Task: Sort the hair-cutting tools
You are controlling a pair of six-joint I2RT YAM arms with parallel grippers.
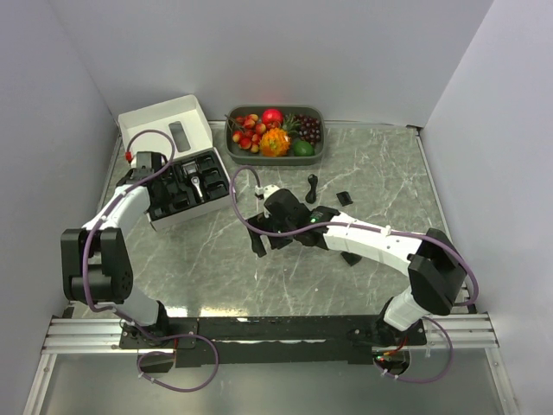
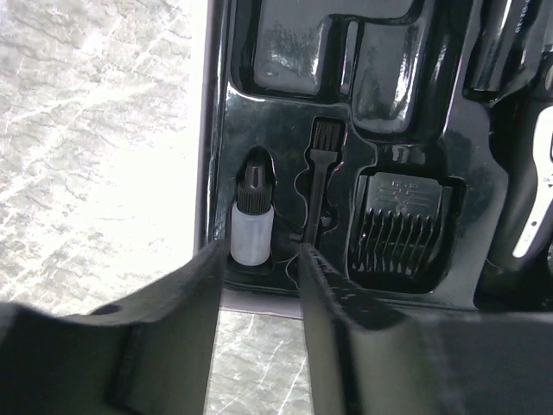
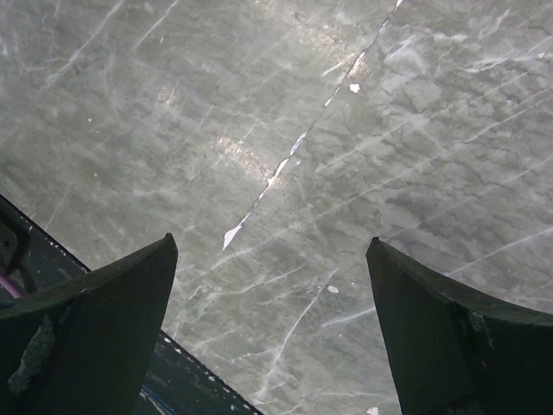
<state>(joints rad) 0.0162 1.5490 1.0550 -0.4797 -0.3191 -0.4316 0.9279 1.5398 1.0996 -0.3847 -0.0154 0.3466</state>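
An open white box holds a black moulded insert. In it lie the slim black-and-silver hair clipper, a comb guard, a small brush and a small white bottle. My left gripper hovers at the insert's near-left corner; its jaws stand a little apart and empty, just short of the bottle. A black pear-shaped piece and a small black part lie on the marble. Another black part lies under my right arm. My right gripper is wide open and empty over bare marble.
A grey tray of colourful fruit stands at the back centre. The box's white lid lies open toward the back left. White walls close in the marble table on three sides.
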